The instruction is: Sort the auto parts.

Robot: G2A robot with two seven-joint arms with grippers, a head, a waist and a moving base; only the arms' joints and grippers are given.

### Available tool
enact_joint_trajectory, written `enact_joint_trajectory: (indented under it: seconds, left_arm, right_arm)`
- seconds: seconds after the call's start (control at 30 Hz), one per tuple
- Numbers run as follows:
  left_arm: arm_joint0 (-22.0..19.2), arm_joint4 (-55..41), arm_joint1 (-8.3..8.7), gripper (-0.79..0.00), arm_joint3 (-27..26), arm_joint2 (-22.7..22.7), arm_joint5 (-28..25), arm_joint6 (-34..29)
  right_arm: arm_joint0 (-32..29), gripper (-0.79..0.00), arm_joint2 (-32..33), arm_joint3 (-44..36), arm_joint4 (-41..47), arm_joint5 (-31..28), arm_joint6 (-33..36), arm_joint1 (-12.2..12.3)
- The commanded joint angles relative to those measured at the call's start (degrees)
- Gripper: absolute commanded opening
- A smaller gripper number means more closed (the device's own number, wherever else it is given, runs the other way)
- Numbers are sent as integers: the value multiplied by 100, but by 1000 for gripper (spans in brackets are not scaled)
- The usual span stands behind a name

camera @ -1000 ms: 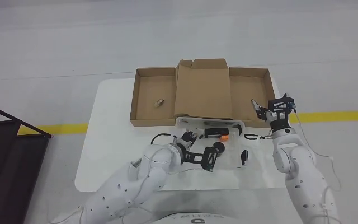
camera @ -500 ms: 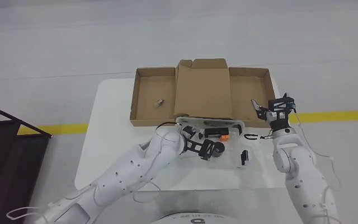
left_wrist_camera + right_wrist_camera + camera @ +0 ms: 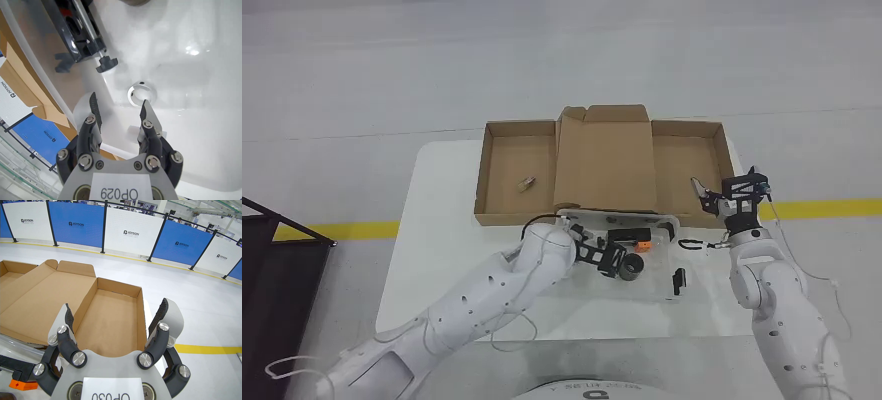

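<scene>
A shallow white tray [image 3: 662,290] stands in front of a three-part cardboard box [image 3: 602,160]. My left gripper [image 3: 622,264] [image 3: 119,103] hangs open over the tray, its fingertips just short of a silver ring [image 3: 141,92] that lies on the tray floor. Beyond the ring lies a black part with a metal rod and knob [image 3: 83,37] [image 3: 624,237], with an orange piece [image 3: 642,245] on it. My right gripper [image 3: 727,186] [image 3: 115,313] is open and holds nothing, above the near edge of the box's right compartment [image 3: 111,323], which is bare.
The left compartment [image 3: 504,185] holds one small part [image 3: 527,182]. Two small black parts [image 3: 689,243] [image 3: 678,281] lie inside the tray, near my right arm. A closed flap covers the box's middle section.
My left arm has swung its forearm toward the box, and its gripper has edged a little farther over the tray. The right arm has kept still.
</scene>
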Motion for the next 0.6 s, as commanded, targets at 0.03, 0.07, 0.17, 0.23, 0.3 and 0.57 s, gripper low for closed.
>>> enact_joint_trajectory:
  seconds: [0.03, 0.07, 0.17, 0.23, 0.3, 0.57]
  left_arm:
    - [-45, 51, -44, -329, 145, 101, 113, -110]
    - [-63, 46, -63, -342, 192, 131, 143, -140]
    - [-129, -3, -127, -369, 334, 207, 200, -196]
    - [-180, -31, -181, -409, 452, 257, 271, -268]
    - [-244, -65, -243, -419, 560, 315, 321, -318]
    - [-419, -229, -439, -483, 959, 438, 442, -439]
  right_arm:
    - [0, 0, 0, 0, 0, 0, 0, 0]
    - [0, 0, 0, 0, 0, 0, 0, 0]
    - [0, 0, 0, 0, 0, 0, 0, 0]
    - [0, 0, 0, 0, 0, 0, 0, 0]
    - [0, 0, 0, 0, 0, 0, 0, 0]
    - [0, 0, 0, 0, 0, 0, 0, 0]
